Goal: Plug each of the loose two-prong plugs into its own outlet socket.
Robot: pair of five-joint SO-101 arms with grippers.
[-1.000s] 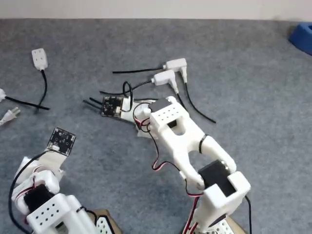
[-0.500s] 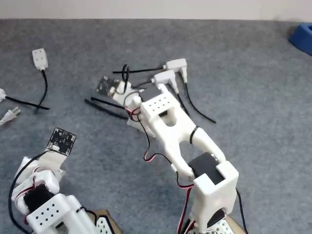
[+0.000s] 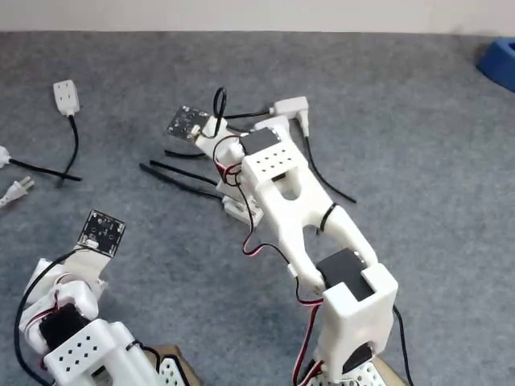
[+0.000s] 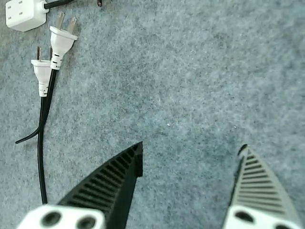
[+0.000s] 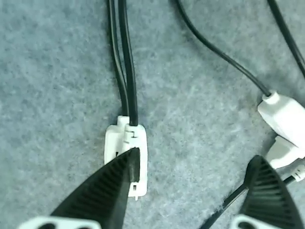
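Landmark: the right arm point(image 3: 278, 173), stretched out over the grey carpet point(image 3: 418, 161).
Right gripper point(image 5: 196, 155): 1, at the right arm's far end. Its jaws are spread wide with nothing held. 1 dark finger point(image 5: 109, 191) overlaps the white cord block point(image 5: 125, 138); contact cannot be told.
White cord block: 1, directly under the right arm's far end. 2 black cords point(image 5: 127, 57) leave it side by side.
White cord ends point(image 3: 290, 106): 2, just beside the right arm's far end and close together, each on a black cord. Whether they are plugs or sockets cannot be told.
Lone socket point(image 3: 66, 96): 1, white, well to the left of the right arm, on its own black cord.
Loose plugs point(image 4: 61, 36): 2, white and two-pronged, further left of the right arm than the lone socket. They lie side by side, unplugged.
Left gripper point(image 4: 191, 145): 1, well to the left of the right arm, over bare carpet. Its jaws are wide apart and empty.
Blue object point(image 3: 499, 60): 1, well to the right of the right arm, at the picture's edge.
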